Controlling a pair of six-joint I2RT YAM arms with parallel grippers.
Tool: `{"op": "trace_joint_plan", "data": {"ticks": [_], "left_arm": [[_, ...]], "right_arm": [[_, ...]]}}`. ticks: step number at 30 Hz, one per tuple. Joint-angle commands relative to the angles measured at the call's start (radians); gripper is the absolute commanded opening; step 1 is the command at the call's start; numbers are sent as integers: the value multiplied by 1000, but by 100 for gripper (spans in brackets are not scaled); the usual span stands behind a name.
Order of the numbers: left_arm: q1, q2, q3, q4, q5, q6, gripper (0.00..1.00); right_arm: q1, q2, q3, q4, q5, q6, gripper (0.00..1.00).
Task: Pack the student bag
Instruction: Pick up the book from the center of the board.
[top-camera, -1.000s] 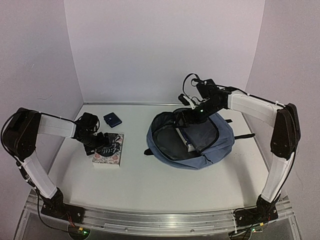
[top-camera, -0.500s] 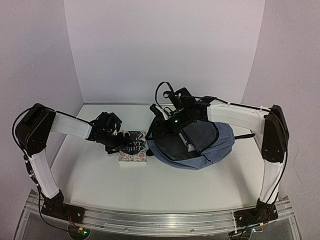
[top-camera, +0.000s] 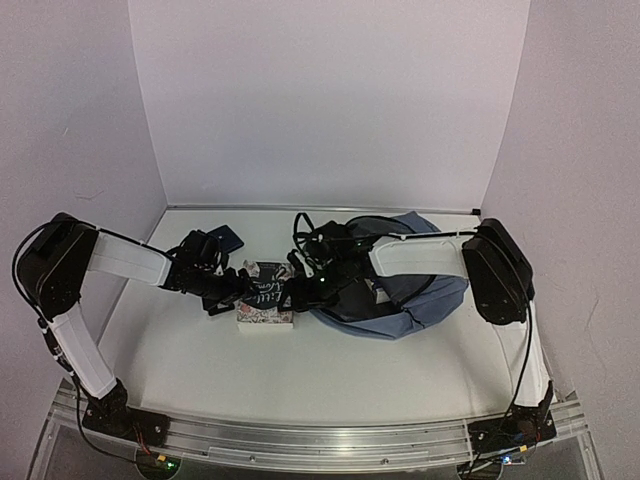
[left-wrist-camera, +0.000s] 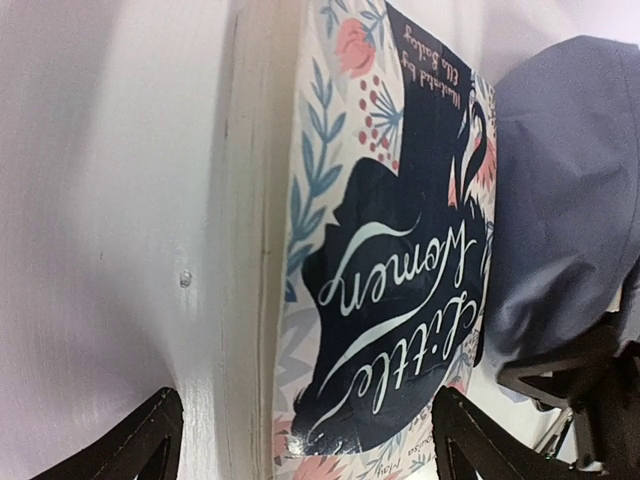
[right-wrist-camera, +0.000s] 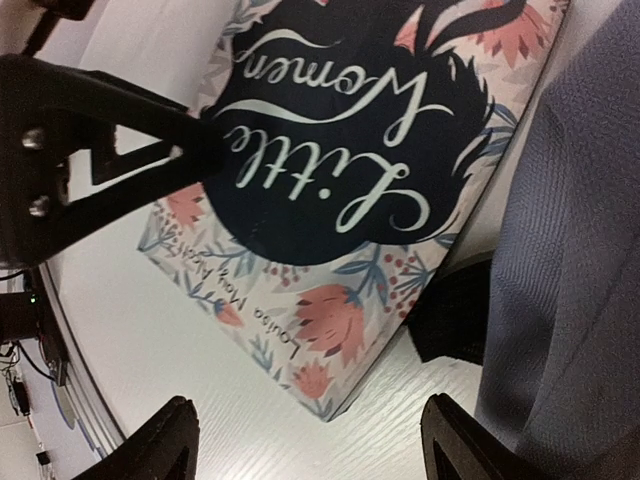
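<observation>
A floral "Little Women" book (top-camera: 264, 310) lies flat on the white table, touching the left rim of the slate-blue student bag (top-camera: 435, 290). My left gripper (top-camera: 234, 287) comes at it from the left. In the left wrist view its open fingers (left-wrist-camera: 150, 440) straddle the near short end of the book (left-wrist-camera: 390, 250), with the bag (left-wrist-camera: 565, 190) just beyond. My right gripper (top-camera: 299, 290) reaches across the bag's mouth. It hovers open (right-wrist-camera: 310, 450) over the book's corner (right-wrist-camera: 330, 330), beside the bag's fabric (right-wrist-camera: 585, 250).
A small dark-blue flat item (top-camera: 228, 238) lies near the back wall, behind the left arm. A black strap (right-wrist-camera: 450, 320) of the bag lies against the book's edge. White walls close in the table on the left, back and right.
The left gripper has slid the book rightward until it touches the bag. The right arm has swung from the bag's far side leftward, over the bag, to the book.
</observation>
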Motion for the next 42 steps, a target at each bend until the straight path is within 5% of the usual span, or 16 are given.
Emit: {"op": "trace_joint_plan", "data": {"ticks": [1,8,16,24,30,42], "left_arm": [[26,-18,-63,87,53,-26,84],[50,6,-80,187,98,-12,74],[-6,21,-40,287,206,15,50],[-32,-68,-65,378,247,4,28],[-53,-123,-65,356,244,19,25],[-51,30,-40,321,198,-60,35]], "right_arm": [[-4,62,65,66,63,28,72],[-5,117,91,97,60,32,63],[-4,136,70,101,59,28,41],[-4,135,58,107,32,35,37],[-4,136,60,109,22,38,37],[-4,110,42,109,25,27,37]]}}
